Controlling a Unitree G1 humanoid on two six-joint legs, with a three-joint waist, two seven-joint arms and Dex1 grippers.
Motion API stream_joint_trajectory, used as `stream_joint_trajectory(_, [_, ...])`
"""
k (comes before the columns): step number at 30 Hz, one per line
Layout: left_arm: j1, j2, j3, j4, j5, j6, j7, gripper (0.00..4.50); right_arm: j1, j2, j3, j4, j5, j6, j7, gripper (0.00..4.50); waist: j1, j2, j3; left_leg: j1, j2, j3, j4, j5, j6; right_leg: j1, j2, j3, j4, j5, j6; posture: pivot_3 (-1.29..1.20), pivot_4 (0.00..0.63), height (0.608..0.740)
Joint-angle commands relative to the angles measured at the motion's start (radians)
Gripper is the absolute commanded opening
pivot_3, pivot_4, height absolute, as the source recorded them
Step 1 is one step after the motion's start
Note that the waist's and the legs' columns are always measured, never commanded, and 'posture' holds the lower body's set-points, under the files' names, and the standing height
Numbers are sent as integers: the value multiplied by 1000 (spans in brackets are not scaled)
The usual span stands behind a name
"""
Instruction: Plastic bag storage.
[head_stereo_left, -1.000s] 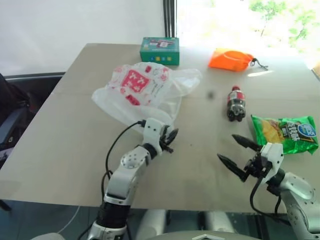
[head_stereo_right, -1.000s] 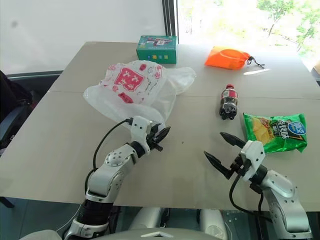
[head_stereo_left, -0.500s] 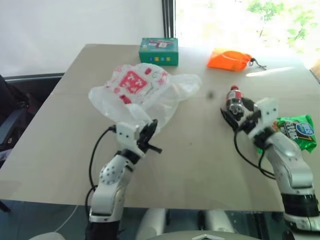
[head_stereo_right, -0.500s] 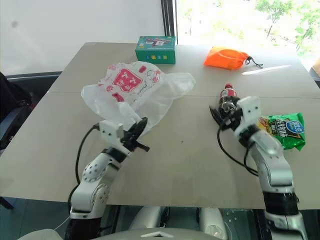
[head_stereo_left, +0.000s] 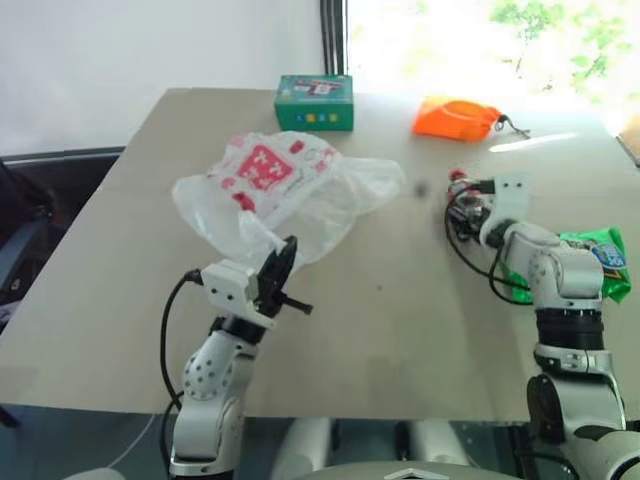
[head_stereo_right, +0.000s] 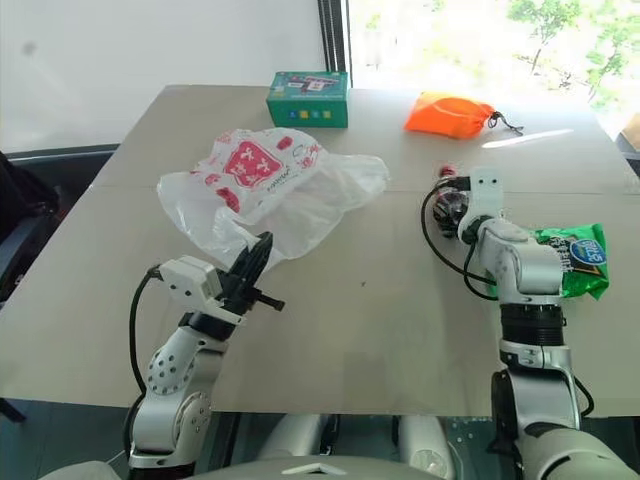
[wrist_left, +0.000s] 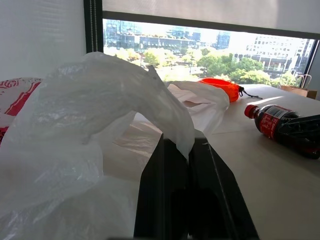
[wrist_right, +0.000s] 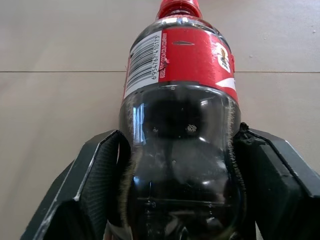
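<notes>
The plastic bag (head_stereo_left: 285, 185), translucent white with red prints, lies crumpled on the left half of the table. My left gripper (head_stereo_left: 278, 275) is shut on the bag's near edge, held a little above the table and tilted upward. In the left wrist view the film drapes over the closed fingers (wrist_left: 160, 165). A small cola bottle (wrist_right: 180, 100) with a red cap and label lies on its side right of centre. My right gripper (head_stereo_left: 468, 205) straddles its lower body, a finger pressed against each side.
A green box (head_stereo_left: 314, 101) stands at the table's far edge, with an orange pouch (head_stereo_left: 458, 117) to its right. A green chips packet (head_stereo_left: 600, 265) lies just right of my right arm. Bare tabletop (head_stereo_left: 400, 320) stretches between the arms. A dark chair (head_stereo_left: 20, 220) stands left of the table.
My right arm swung from the table's near edge forward to the bottle, and its jaws narrowed around it. My left gripper moved left and up to the bag's edge, then closed on it.
</notes>
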Motion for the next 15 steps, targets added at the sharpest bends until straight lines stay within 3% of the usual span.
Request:
stream_joint_trajectory(1, [3,-1,-8,-48,9,-28,14,0,-3,-28,39,15,-24,-39,48,3014,-1,0,0,0,0,0,0,0,0,0,0,0,0,0,0,0,150,740])
stream_joint_trajectory(6, [-9,4,-15,-52,5,-26,19,0,9,-61,168,-99,23,-219,329,3014,-8,1,1,0,0,1,0,0,0,-1,1,-1,1,0,0,0,150,740])
stream_joint_trajectory(10, [-24,9,-13,-50,-3,-25,15,0,24,-150,287,-220,95,-221,612,3014,-15,5,7,-1,1,1,0,0,0,-2,2,-1,1,0,0,0,150,740])
stream_joint_trajectory(15, [-38,26,-29,-33,5,-39,-9,0,-15,-160,397,-167,67,-235,713,3014,-3,4,8,-1,1,0,1,0,0,-2,1,-3,0,0,0,0,150,740])
